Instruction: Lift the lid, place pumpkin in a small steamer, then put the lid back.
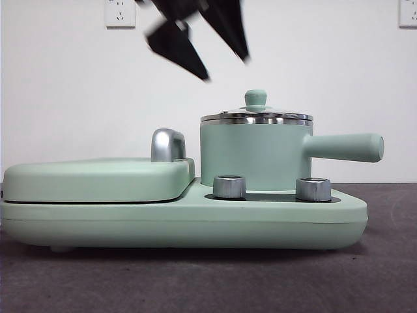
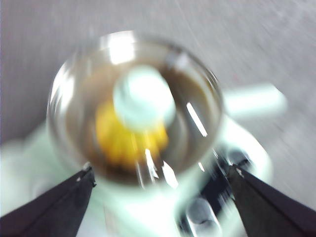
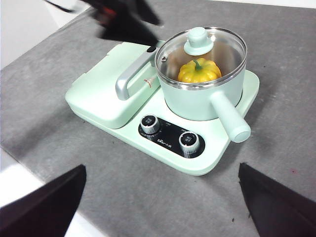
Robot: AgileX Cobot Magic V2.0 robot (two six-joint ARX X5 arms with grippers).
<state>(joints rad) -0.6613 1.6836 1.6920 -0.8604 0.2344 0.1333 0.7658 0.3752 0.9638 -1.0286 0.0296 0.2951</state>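
The small steamer (image 1: 251, 153) stands on the right half of a mint-green cooker base (image 1: 182, 218), its long handle (image 1: 345, 147) pointing right. The lid (image 1: 256, 112) sits on its rim, green knob up. Through the glass of the lid (image 3: 199, 40) the yellow pumpkin (image 3: 199, 71) shows inside the steamer (image 3: 197, 101). My left gripper (image 1: 227, 70) hangs open just above and left of the lid, holding nothing; its own view is blurred, with the lid (image 2: 143, 96) and pumpkin (image 2: 123, 138) beyond its jaws. High and well back from the cooker, my right gripper (image 3: 161, 167) is open and empty.
A wide flat green cover (image 1: 98, 177) with a chrome handle (image 1: 167, 145) fills the left half of the base. Two chrome dials (image 1: 229, 186) (image 1: 313, 189) sit on the front panel. Grey table (image 3: 59, 128) surrounds the cooker; a white wall stands behind.
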